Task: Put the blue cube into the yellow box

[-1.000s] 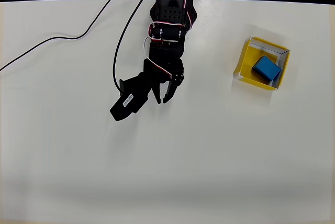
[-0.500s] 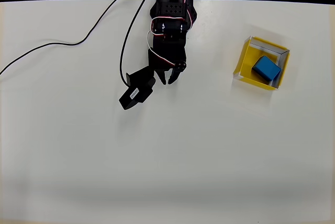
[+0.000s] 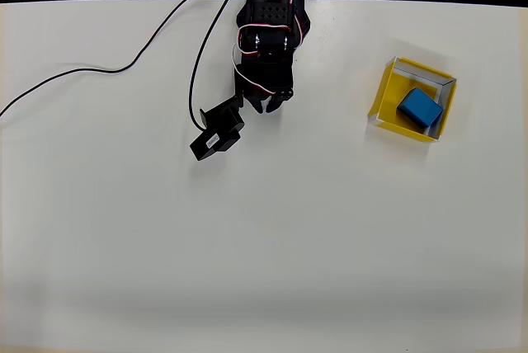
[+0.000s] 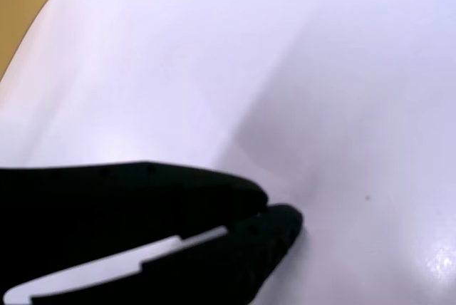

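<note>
Cube's in the box, arm pulling back

Overhead view: the blue cube (image 3: 420, 107) sits inside the yellow box (image 3: 385, 96), and the gripper (image 3: 267, 107) has retreated toward its base, well apart. Wrist view: gripper (image 4: 267, 212) fingers pressed together, empty, over bare tabletop (image 4: 342, 70). Looks done.

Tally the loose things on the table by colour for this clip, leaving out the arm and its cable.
Blue: 1, the blue cube, lying inside the box.
Yellow: 1, the yellow box, an open tray near the right side of the overhead view.
Total: 2.
</note>
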`<control>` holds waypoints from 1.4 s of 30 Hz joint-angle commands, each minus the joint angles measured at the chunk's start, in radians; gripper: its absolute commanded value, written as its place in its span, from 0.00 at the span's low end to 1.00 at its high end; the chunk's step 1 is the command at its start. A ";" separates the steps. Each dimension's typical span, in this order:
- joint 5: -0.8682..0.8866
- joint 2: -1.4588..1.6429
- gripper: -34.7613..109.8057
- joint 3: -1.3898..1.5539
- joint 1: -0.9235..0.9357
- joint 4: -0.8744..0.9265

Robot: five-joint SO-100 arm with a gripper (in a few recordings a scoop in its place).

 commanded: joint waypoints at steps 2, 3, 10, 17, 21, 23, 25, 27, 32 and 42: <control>0.043 0.028 0.25 0.028 0.003 0.017; 0.064 0.028 0.25 0.028 0.003 0.017; 0.069 0.028 0.25 0.028 0.014 0.017; 0.067 0.025 0.25 0.028 0.018 0.017; 0.067 0.025 0.25 0.028 0.018 0.017; 0.067 0.025 0.25 0.028 0.018 0.017; 0.067 0.025 0.25 0.028 0.018 0.017; 0.067 0.025 0.25 0.028 0.018 0.017; 0.067 0.025 0.25 0.028 0.018 0.017; 0.067 0.025 0.25 0.028 0.018 0.017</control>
